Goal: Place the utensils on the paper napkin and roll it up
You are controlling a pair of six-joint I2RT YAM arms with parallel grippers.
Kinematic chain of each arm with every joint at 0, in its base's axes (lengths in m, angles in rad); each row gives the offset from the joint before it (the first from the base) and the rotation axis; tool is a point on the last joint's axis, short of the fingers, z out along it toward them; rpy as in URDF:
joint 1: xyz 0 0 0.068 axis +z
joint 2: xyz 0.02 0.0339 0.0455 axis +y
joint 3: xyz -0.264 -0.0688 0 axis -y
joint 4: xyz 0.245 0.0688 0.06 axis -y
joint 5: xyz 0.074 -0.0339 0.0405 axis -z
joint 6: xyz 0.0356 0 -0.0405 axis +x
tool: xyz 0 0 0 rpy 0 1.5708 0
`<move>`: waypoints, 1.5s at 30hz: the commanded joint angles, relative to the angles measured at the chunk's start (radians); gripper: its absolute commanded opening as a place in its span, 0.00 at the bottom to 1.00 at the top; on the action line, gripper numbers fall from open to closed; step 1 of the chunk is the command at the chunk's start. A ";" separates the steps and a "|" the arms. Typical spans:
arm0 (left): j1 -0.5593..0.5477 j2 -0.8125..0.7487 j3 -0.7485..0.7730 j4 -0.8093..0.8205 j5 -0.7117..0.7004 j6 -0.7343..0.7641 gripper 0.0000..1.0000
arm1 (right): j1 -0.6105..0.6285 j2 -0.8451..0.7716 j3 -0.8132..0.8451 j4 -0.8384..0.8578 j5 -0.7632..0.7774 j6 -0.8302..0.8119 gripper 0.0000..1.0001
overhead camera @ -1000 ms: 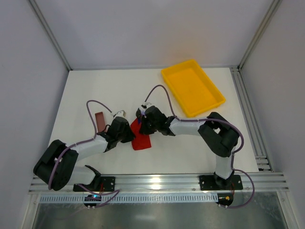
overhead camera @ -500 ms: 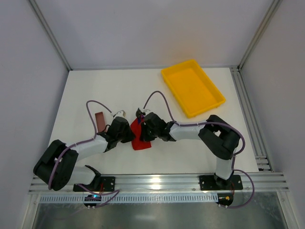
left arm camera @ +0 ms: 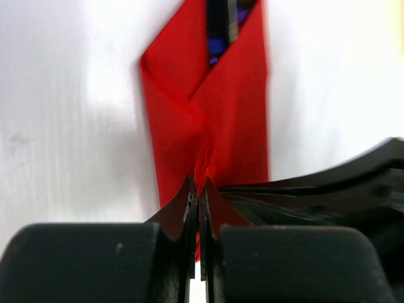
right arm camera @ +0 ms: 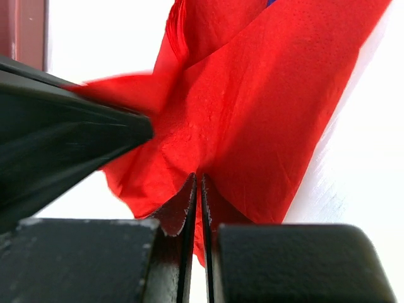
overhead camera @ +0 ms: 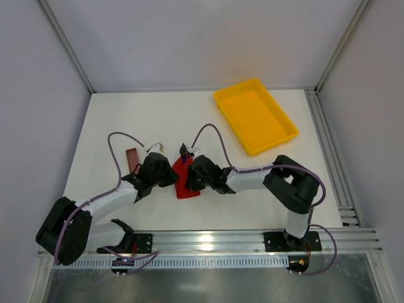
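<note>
Squarely between left gripper [left arm camera: 197, 190] and right gripper [right arm camera: 196, 181] lies the napkin [overhead camera: 186, 189] — pinched.

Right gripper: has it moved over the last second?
Yes. In the top view the right gripper has drawn back toward the near edge of the table, away from the yellow tray, shut on the paper napkin.

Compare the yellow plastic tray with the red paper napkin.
The yellow plastic tray sits open at the far right; the red paper napkin lies mid-table, folded around the utensils. Nothing touches the tray; the left gripper and right gripper both pinch the napkin. The tray is larger. Both are on the white table.
</note>
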 commanded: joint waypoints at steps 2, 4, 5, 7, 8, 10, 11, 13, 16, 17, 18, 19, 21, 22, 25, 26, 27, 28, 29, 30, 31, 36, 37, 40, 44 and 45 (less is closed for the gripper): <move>-0.002 -0.082 0.077 0.013 0.044 -0.005 0.00 | 0.008 -0.013 -0.078 0.057 0.042 0.024 0.07; -0.002 -0.098 0.085 0.022 0.084 -0.013 0.00 | 0.008 -0.004 -0.093 0.089 0.024 0.036 0.07; -0.002 -0.104 0.090 0.022 0.098 -0.018 0.00 | 0.009 0.001 -0.095 0.111 0.024 0.047 0.07; -0.003 -0.105 0.099 0.046 0.107 -0.022 0.00 | 0.009 0.013 -0.098 0.129 -0.010 0.059 0.07; -0.003 -0.104 0.104 0.048 0.113 -0.022 0.00 | 0.009 0.019 -0.098 0.144 -0.011 0.069 0.07; -0.002 -0.098 0.114 0.065 0.125 -0.022 0.00 | 0.008 0.024 -0.113 0.164 -0.011 0.079 0.07; -0.002 -0.098 0.114 0.075 0.131 -0.022 0.00 | 0.009 0.025 -0.119 0.189 -0.011 0.084 0.07; -0.002 -0.093 0.111 0.094 0.144 -0.025 0.00 | 0.009 0.024 -0.138 0.203 -0.005 0.092 0.07; -0.002 -0.082 0.110 0.125 0.161 -0.036 0.00 | 0.009 0.019 -0.168 0.246 0.002 0.104 0.07; -0.002 -0.070 0.110 0.144 0.170 -0.039 0.00 | 0.009 0.019 -0.184 0.273 -0.004 0.105 0.07; -0.003 -0.061 0.110 0.154 0.180 -0.041 0.00 | 0.009 0.021 -0.190 0.289 -0.007 0.108 0.07; -0.003 -0.053 0.111 0.158 0.196 -0.042 0.01 | 0.008 0.025 -0.195 0.301 -0.014 0.113 0.07; -0.008 -0.027 0.111 0.181 0.211 -0.045 0.01 | 0.009 0.030 -0.204 0.332 -0.017 0.115 0.08; -0.009 -0.021 0.113 0.186 0.216 -0.048 0.01 | 0.009 0.033 -0.208 0.350 -0.018 0.119 0.08; -0.017 0.005 0.119 0.203 0.219 -0.050 0.01 | 0.009 0.038 -0.233 0.396 -0.014 0.133 0.07; -0.019 0.016 0.120 0.204 0.216 -0.048 0.01 | 0.009 0.036 -0.245 0.405 -0.014 0.136 0.07; -0.019 0.024 0.123 0.212 0.216 -0.047 0.02 | 0.009 0.035 -0.250 0.414 -0.010 0.136 0.07; -0.019 0.030 0.125 0.218 0.217 -0.044 0.02 | 0.009 0.028 -0.256 0.427 -0.007 0.136 0.08; -0.020 0.036 0.130 0.223 0.216 -0.041 0.03 | 0.009 0.021 -0.267 0.433 -0.004 0.136 0.07; -0.019 0.057 0.134 0.227 0.219 -0.036 0.03 | 0.009 0.016 -0.271 0.439 -0.002 0.136 0.07; -0.020 0.068 0.137 0.241 0.223 -0.033 0.03 | 0.008 0.010 -0.277 0.444 0.005 0.136 0.07; -0.025 0.139 0.157 0.289 0.268 -0.012 0.05 | 0.009 -0.016 -0.299 0.453 0.006 0.135 0.07; -0.025 0.160 0.157 0.299 0.280 -0.007 0.04 | 0.009 -0.018 -0.302 0.457 0.006 0.135 0.08; -0.029 0.191 0.153 0.362 0.338 0.015 0.05 | 0.009 -0.016 -0.313 0.471 0.039 0.133 0.07; -0.038 0.212 0.142 0.425 0.394 0.039 0.05 | 0.009 0.001 -0.328 0.499 0.038 0.138 0.07; -0.040 0.217 0.140 0.450 0.407 0.044 0.05 | 0.009 0.004 -0.328 0.502 0.038 0.139 0.07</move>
